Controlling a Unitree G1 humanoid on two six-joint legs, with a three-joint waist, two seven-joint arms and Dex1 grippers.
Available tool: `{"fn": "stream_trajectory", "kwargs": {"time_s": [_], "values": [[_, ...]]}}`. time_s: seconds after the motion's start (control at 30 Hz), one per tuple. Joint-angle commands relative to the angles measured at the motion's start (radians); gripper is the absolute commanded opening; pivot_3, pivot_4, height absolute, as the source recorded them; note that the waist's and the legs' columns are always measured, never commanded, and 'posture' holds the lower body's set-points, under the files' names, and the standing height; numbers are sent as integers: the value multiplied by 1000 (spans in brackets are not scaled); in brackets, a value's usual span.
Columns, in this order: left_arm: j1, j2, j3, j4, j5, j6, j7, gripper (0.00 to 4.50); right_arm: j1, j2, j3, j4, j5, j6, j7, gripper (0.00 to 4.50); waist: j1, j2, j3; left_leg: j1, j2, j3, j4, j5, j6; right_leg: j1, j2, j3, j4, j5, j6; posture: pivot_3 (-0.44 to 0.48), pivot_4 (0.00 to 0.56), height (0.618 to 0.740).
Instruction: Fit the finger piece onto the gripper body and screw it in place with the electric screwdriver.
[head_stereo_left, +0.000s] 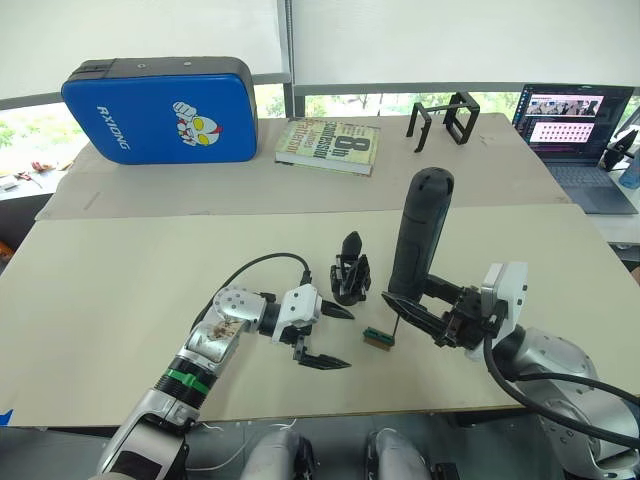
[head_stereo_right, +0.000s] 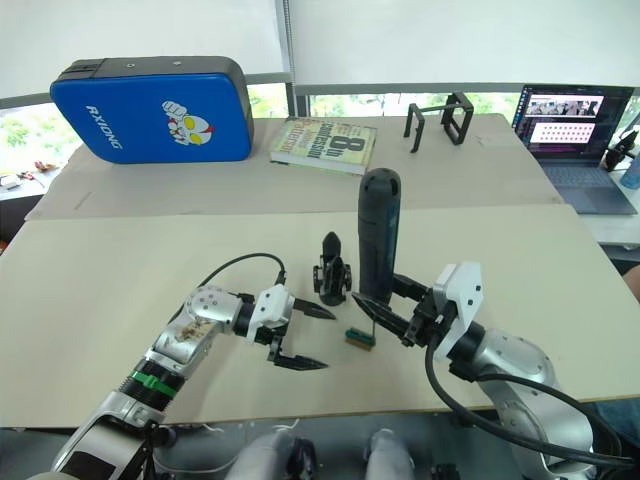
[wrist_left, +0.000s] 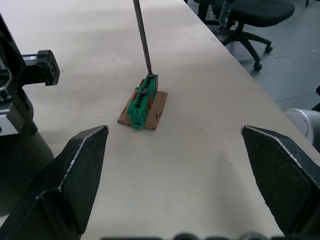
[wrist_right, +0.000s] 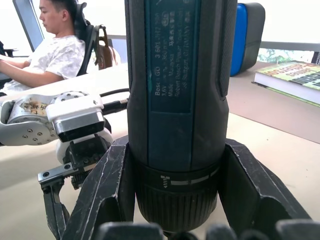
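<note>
The electric screwdriver (head_stereo_left: 424, 228) stands upright, and my right gripper (head_stereo_left: 415, 302) is shut on its lower part, with one finger (wrist_right: 106, 192) on each side of the barrel. Its thin metal bit (wrist_left: 142, 35) comes down onto a tiny green block (head_stereo_left: 377, 338) on a scrap of card. The gripper body (head_stereo_left: 350, 280) stands just left of the screwdriver. The pointed finger piece (head_stereo_left: 351, 246) rises upright from its top. My left gripper (head_stereo_left: 328, 338) is open, low over the table just in front of the gripper body, with nothing between its fingers (wrist_left: 75, 175).
At the back of the table are a blue case (head_stereo_left: 160, 110), a book (head_stereo_left: 330, 145) and open black frames (head_stereo_left: 445, 118). A laptop (head_stereo_left: 575, 130) sits at the far right. A seated person (wrist_right: 55, 50) is off to the left of the table. The table's front edge (head_stereo_left: 400, 412) is close.
</note>
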Motion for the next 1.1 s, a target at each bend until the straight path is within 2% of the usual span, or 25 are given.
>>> {"fn": "stream_trajectory", "kwargs": {"time_s": [0.03,0.47,0.7,0.87,1.1], "values": [[-10,-4,4,-10,-4,-18,-1,4500,-6,2,-24,-33,10,-47,9,1897,0,0,0,0,0,0,0,0,0,0,0,0,0,0,0,0,150,740],[0,-2,2,-23,-4,-17,1,4500,-17,11,-14,-26,0,-48,9,1897,0,0,0,0,0,0,0,0,0,0,0,0,0,0,0,0,150,740],[14,27,27,-56,-31,30,-2,4500,-22,-1,-44,-85,42,-21,-9,1897,-1,0,0,0,0,0,0,0,0,0,0,0,0,0,0,0,150,740],[29,61,58,-100,-74,106,-2,4500,-44,-48,-78,-133,127,19,-11,1897,0,0,0,0,0,0,0,0,0,0,0,0,0,0,0,0,150,740],[46,91,103,-127,-95,147,34,4500,-222,-185,-141,-138,404,157,-41,1897,0,-1,0,0,1,0,0,0,0,0,0,0,-1,0,0,0,150,740]]}}
